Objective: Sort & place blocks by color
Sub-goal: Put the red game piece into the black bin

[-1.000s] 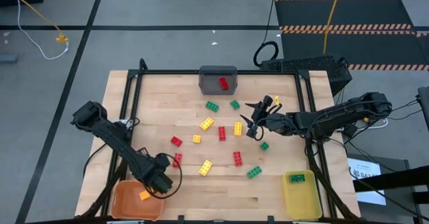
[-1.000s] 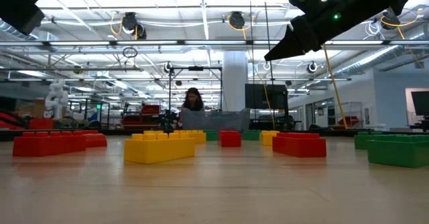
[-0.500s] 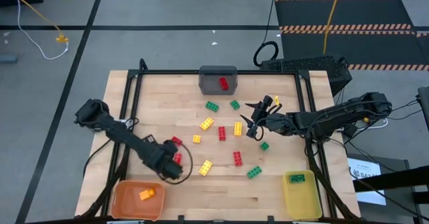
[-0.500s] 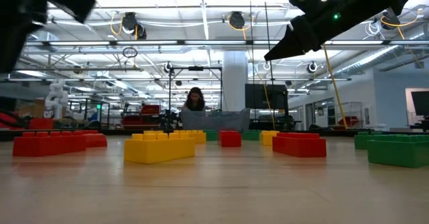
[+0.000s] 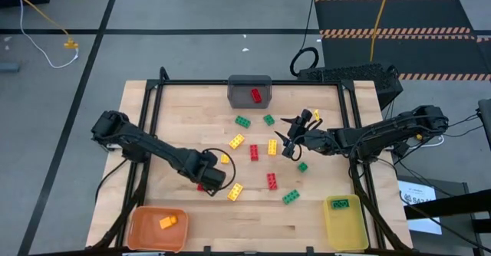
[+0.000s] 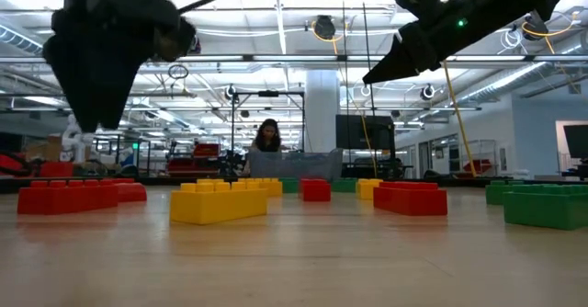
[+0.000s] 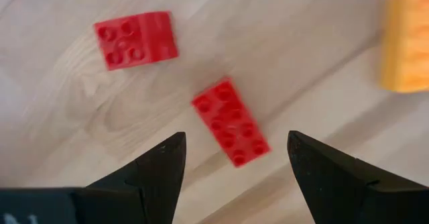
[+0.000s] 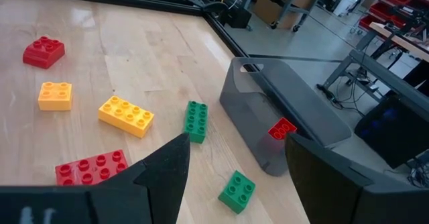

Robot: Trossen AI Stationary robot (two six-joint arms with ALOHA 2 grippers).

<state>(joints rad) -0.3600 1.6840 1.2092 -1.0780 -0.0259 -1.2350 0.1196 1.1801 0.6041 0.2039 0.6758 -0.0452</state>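
Red, yellow and green blocks lie scattered on the wooden table (image 5: 176, 126). My left gripper (image 5: 209, 176) hangs open, pointing down, above two red blocks at the middle left. In the left wrist view its fingers (image 7: 234, 140) stand on either side of a long red block (image 7: 231, 120), clear of it, with a square red block (image 7: 134, 39) and a yellow block (image 7: 405, 46) nearby. My right gripper (image 5: 288, 142) waits open above the table's right half, and its wrist view (image 8: 234, 143) looks toward the gray bin (image 8: 281, 117).
The gray bin (image 5: 249, 91) at the far edge holds a red block (image 5: 256, 96). An orange bin (image 5: 146, 229) at the near left holds an orange block (image 5: 166, 222). A yellow bin (image 5: 349, 224) at the near right holds a green block (image 5: 340, 204). A black frame rims the table.
My left gripper has swung from above the orange bin toward the table's right and far edges, ending over the two red blocks, and has rolled about its pointing line. It has stayed open. No block has moved.
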